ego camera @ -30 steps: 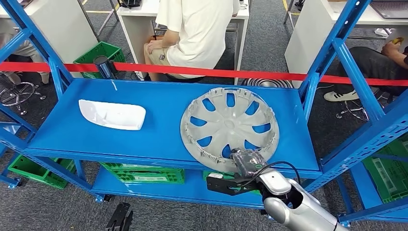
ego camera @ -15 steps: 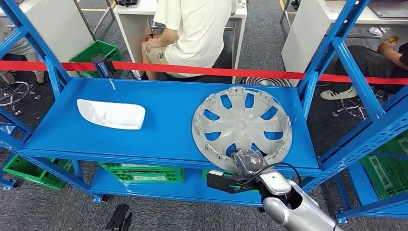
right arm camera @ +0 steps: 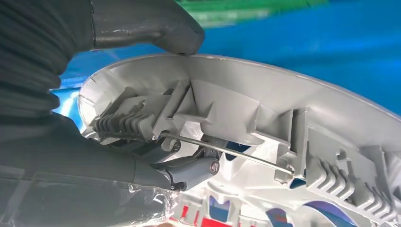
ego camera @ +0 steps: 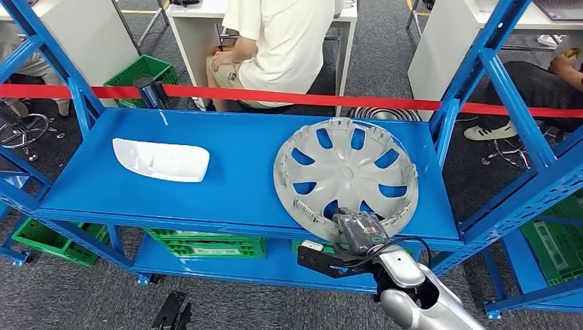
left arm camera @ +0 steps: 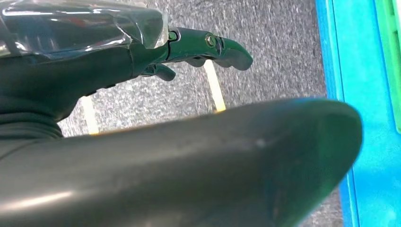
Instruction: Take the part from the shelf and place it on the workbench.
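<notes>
A grey hubcap (ego camera: 346, 172) lies inner side up on the right half of the blue shelf (ego camera: 234, 185), and its near rim reaches the shelf's front edge. My right hand (ego camera: 357, 234) grips that near rim. In the right wrist view the thumb (right arm camera: 142, 23) presses on the outer side of the hubcap (right arm camera: 283, 109) and the darker fingers (right arm camera: 189, 170) hook inside it. My left hand (left arm camera: 142, 94) hangs over grey floor beside a blue shelf edge and holds nothing, its fingers (left arm camera: 208, 45) apart from the thumb.
A white plastic part (ego camera: 161, 159) lies on the shelf's left half. Blue uprights (ego camera: 481, 75) frame the shelf, and a red tape (ego camera: 309, 100) runs behind it. A person (ego camera: 289, 41) sits at a white desk beyond. Green crates (ego camera: 206, 244) stand on the lower shelf.
The hubcap has shifted to the right with my right hand holding its near rim. The white part has stayed in place.
</notes>
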